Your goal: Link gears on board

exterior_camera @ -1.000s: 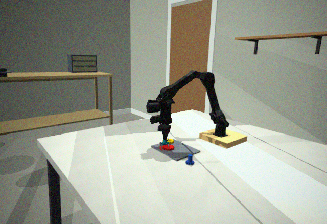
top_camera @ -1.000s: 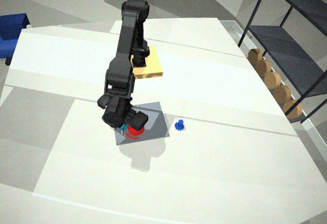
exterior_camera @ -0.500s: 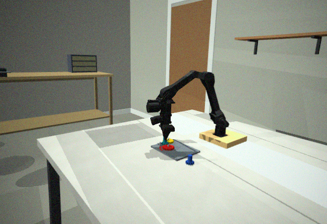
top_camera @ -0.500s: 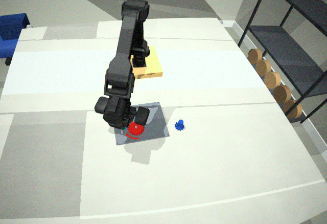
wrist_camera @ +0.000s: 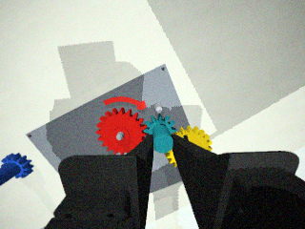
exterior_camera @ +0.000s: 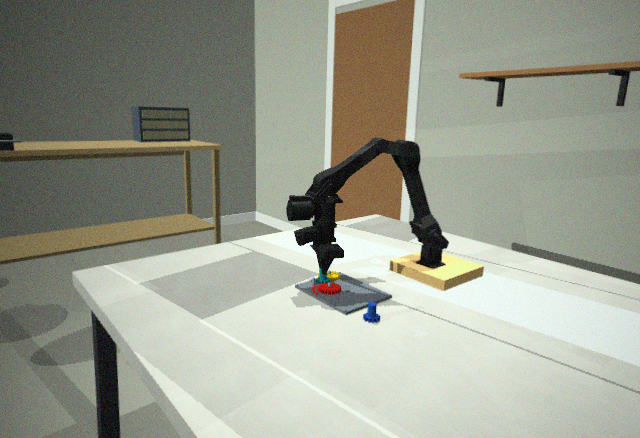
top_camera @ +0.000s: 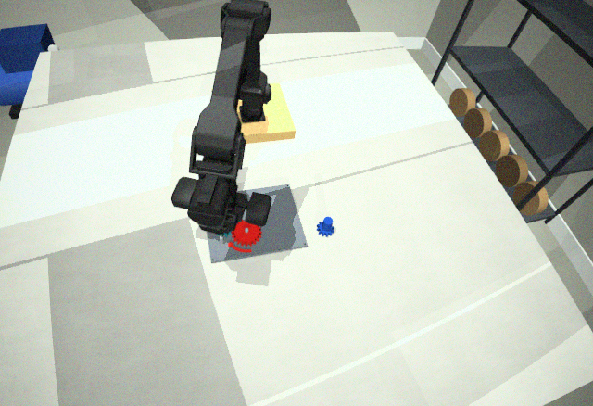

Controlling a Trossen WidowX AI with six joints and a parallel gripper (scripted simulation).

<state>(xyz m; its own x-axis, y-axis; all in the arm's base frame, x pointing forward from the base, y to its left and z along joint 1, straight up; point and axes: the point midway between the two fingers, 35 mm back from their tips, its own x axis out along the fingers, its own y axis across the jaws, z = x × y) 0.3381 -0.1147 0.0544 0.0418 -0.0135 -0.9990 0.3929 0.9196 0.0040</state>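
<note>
The gripper [exterior_camera: 324, 270] [wrist_camera: 163, 138] points down over the grey board [top_camera: 283, 214] [exterior_camera: 361, 296] [wrist_camera: 153, 85], shut on the stem of the teal gear [exterior_camera: 321, 279] [wrist_camera: 161, 125]. The teal gear is between the red gear [top_camera: 249, 238] [exterior_camera: 330, 291] [wrist_camera: 111, 130] and the yellow gear [exterior_camera: 334, 275] [wrist_camera: 199, 138]. Its teeth appear close to both; whether it sits flat on a peg is hidden. The arm hides the yellow gear in the top view. A bare peg [wrist_camera: 158, 109] stands beside the teal gear. The blue gear [top_camera: 325, 229] [exterior_camera: 371, 316] [wrist_camera: 20, 165] stands upright on the table off the board.
The red arrow [top_camera: 242, 249] [wrist_camera: 125, 100] is beside the red gear. The arm's base stands on a yellow wooden block [top_camera: 283, 119] [exterior_camera: 460, 274] behind the board. A dark shelf rack [top_camera: 502, 70] stands beyond the table's right edge in the top view.
</note>
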